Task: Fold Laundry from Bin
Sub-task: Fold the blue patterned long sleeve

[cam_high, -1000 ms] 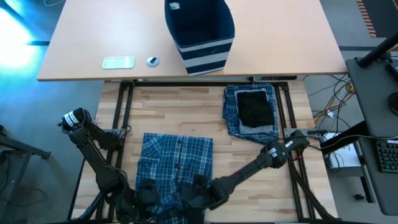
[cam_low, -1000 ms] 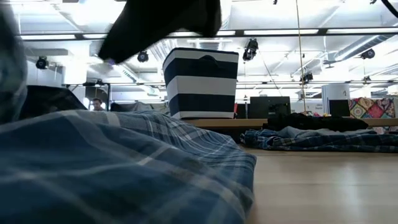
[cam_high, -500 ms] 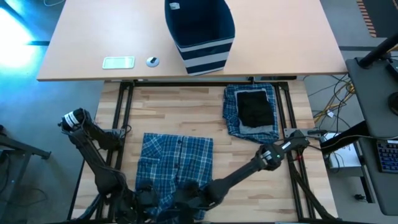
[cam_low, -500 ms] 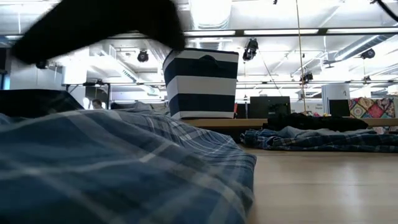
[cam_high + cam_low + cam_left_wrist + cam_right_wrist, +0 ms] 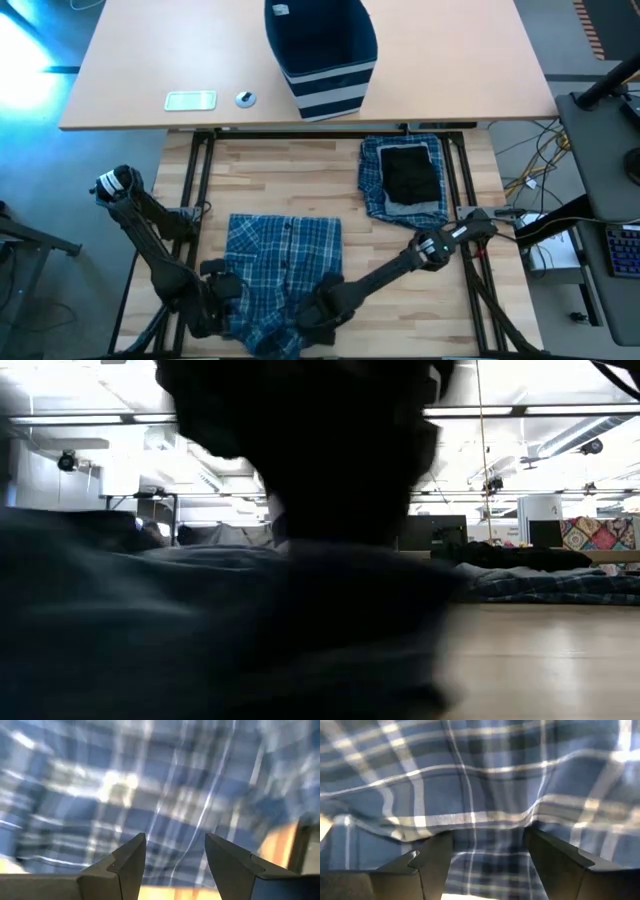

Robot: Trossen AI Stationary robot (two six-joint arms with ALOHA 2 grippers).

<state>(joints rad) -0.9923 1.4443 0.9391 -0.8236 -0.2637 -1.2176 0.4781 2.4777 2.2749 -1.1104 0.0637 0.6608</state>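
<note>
The blue-and-white plaid shirt [image 5: 285,265] lies spread flat on the near wooden table. My left gripper [image 5: 215,295] is open at the shirt's near left edge, and the plaid cloth fills its wrist view [image 5: 165,795] beyond the fingers. My right gripper [image 5: 322,308] is open at the shirt's near right corner, above a raised crease of the plaid [image 5: 485,820]. A folded plaid pile [image 5: 400,195] with a black piece [image 5: 412,172] on top lies at the back right. The navy striped bin [image 5: 320,50] stands on the far table. My right gripper's open fingers [image 5: 435,855] stand on either side of a raised crease of the shirt [image 5: 485,827]; I cannot tell whether they touch it.
A dark gripper body close to the lens [image 5: 310,450] blocks most of the low view. A pale flat device [image 5: 190,100] and a small round thing [image 5: 245,98] lie on the far table, left of the bin. Bare wood [image 5: 290,180] shows between the shirt and the far table.
Both grippers have drawn apart along the shirt's near edge. The left one has gone toward the table's left edge and a little toward the far edge, the right one toward the right edge. A dark gripper body has come in front of the low camera.
</note>
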